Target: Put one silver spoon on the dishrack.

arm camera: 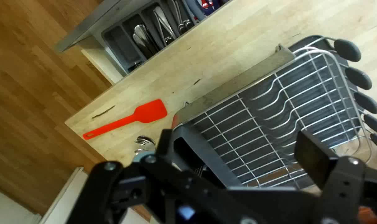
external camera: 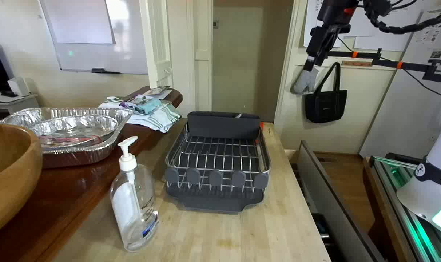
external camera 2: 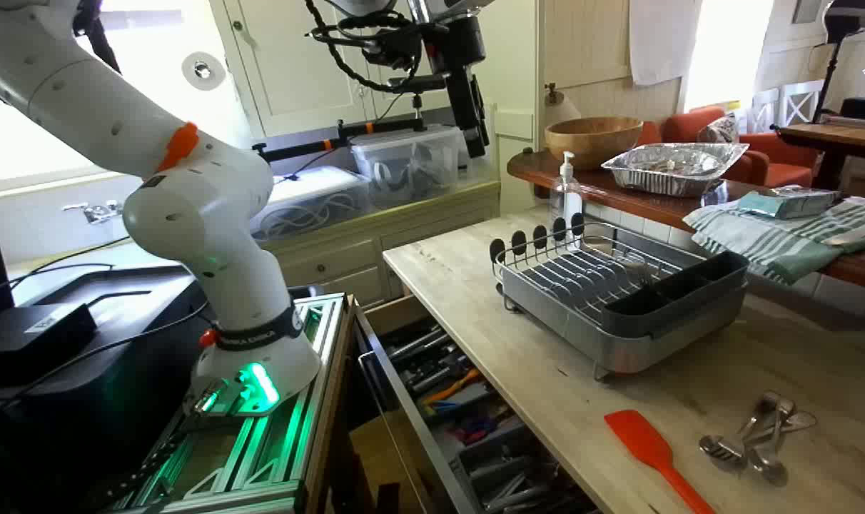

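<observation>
The dishrack (external camera: 215,198) is a grey wire rack on a dark tray, standing on the wooden counter in both exterior views (external camera 2: 629,350) and the wrist view (arm camera: 238,85). A silver spoon (external camera 2: 769,467) lies in a small pile of metal utensils on the counter, beyond the rack's utensil-holder end. In the wrist view that pile (arm camera: 145,144) is partly hidden by a finger. My gripper (arm camera: 240,151) is open and empty, high above the counter; it also shows in both exterior views (external camera: 309,65) (external camera 2: 479,146). Fork tines (arm camera: 199,171) show inside the rack's holder.
A red spatula (external camera 2: 646,442) lies beside the utensils. An open cutlery drawer (external camera 2: 468,407) juts out between counter and robot base. A soap bottle (external camera: 135,207) stands by the rack. A foil pan (external camera: 93,145), wooden bowl (external camera: 9,174) and towels (external camera: 151,116) sit on the raised ledge.
</observation>
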Tool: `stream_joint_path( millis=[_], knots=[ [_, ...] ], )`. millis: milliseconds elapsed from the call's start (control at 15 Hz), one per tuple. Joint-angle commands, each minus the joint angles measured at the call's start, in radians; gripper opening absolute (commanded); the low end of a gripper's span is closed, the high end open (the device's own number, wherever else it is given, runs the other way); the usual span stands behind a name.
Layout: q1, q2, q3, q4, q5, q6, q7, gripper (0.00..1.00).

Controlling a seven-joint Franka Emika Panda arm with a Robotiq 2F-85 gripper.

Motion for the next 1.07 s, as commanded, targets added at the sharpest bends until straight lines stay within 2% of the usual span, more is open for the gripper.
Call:
stream_joint_path(
  millis=[0, 467, 600, 1000],
  knots=[
    [0.007, 0.001, -0.006, 0.003, -0.004, -0.003, 0.003, 1.0],
    [0.007, 0.001, -0.006, 0.003, -0.004, -0.003, 0.003, 1.0],
    [-0.011, 0.033, -0.023, 0.019, 0.0, 0.022, 0.015, 1.0],
    [-0.085, 0.169, -0.183, 0.084, 0.024, 0.148, -0.049, 1.0]
  ],
)
